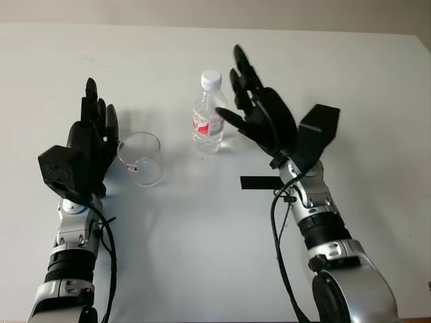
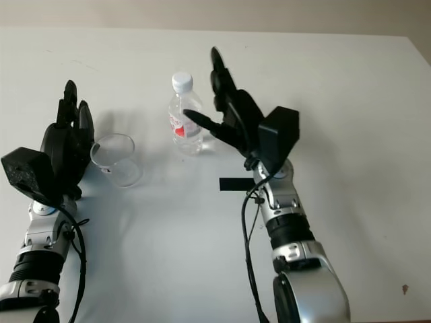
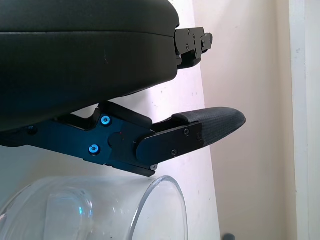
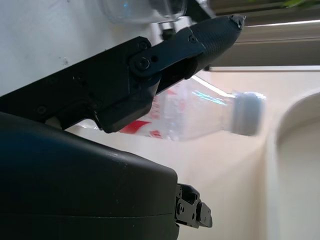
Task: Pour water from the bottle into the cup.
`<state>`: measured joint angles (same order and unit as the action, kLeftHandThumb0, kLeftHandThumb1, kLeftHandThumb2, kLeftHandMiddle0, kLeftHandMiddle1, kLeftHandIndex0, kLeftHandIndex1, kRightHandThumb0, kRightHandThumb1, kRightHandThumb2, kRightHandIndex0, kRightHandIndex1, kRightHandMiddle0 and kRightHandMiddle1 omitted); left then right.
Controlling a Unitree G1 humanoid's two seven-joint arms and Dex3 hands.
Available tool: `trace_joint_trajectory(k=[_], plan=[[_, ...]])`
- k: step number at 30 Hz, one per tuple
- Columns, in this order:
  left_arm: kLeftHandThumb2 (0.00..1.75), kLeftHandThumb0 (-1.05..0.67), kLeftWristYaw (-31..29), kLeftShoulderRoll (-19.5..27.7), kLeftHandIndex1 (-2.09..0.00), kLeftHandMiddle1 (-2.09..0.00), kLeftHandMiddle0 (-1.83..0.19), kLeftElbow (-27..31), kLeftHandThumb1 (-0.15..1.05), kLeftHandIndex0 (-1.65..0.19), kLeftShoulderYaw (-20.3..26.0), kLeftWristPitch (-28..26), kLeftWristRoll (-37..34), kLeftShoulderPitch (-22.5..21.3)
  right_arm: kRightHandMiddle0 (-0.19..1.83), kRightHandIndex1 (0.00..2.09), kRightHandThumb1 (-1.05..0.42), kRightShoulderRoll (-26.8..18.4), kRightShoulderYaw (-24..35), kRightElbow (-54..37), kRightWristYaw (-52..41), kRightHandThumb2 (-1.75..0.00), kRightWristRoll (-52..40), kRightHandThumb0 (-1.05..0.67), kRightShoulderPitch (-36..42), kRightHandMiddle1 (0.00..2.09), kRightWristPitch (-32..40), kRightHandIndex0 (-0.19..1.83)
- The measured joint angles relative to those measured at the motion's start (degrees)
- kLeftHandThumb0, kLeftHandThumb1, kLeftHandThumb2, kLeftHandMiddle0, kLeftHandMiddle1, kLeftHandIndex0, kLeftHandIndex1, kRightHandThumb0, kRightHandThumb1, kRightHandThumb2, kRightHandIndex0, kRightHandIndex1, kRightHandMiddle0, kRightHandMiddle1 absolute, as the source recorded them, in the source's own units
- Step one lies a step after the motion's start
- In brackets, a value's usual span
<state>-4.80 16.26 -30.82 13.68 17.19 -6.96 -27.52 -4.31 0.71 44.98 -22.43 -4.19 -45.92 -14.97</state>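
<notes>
A small clear water bottle (image 1: 208, 120) with a white cap and a red label stands upright at the middle of the white table (image 1: 202, 242). My right hand (image 1: 259, 111) is open just to its right, fingers pointing away from me and thumb reaching toward the bottle's lower part without closing on it. In the right wrist view the bottle (image 4: 200, 117) lies beyond the thumb (image 4: 200, 37). A clear empty cup (image 1: 141, 158) stands left of the bottle. My left hand (image 1: 94, 131) is open just left of the cup, and the cup's rim (image 3: 165, 200) shows close under its thumb.
A strip of black tape (image 1: 259, 182) lies on the table under my right wrist. The table's far edge meets a pale wall (image 1: 215, 13).
</notes>
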Motion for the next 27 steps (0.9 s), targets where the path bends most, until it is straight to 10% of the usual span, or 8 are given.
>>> trace_joint_trajectory(k=[23, 26, 27], plan=[[0.66, -0.71, -0.08, -0.01, -0.06, -0.06, 0.11, -0.02, 1.05, 0.14, -0.01, 0.06, 0.22, -0.02, -0.19, 0.0, -0.88, 4.28, -0.52, 21.22, -1.13, -0.04, 3.41, -0.88, -9.49, 0.0, -4.67, -0.19], [0.66, -0.7, 0.09, -0.04, -0.05, -0.05, 0.11, -0.02, 1.05, 0.14, 0.0, -0.09, 0.2, -0.03, -0.01, 0.07, -0.85, 5.46, 1.02, 21.64, -1.05, -0.04, 1.74, -0.67, -9.9, 0.1, -4.67, -0.06], [0.66, -0.7, 0.09, -0.09, -0.05, -0.05, 0.11, -0.02, 1.05, 0.14, 0.0, -0.14, 0.17, -0.04, 0.0, 0.38, -0.85, 5.69, 1.42, 21.78, -0.61, -0.05, 1.53, -0.56, -10.12, 0.52, -4.67, 0.04]])
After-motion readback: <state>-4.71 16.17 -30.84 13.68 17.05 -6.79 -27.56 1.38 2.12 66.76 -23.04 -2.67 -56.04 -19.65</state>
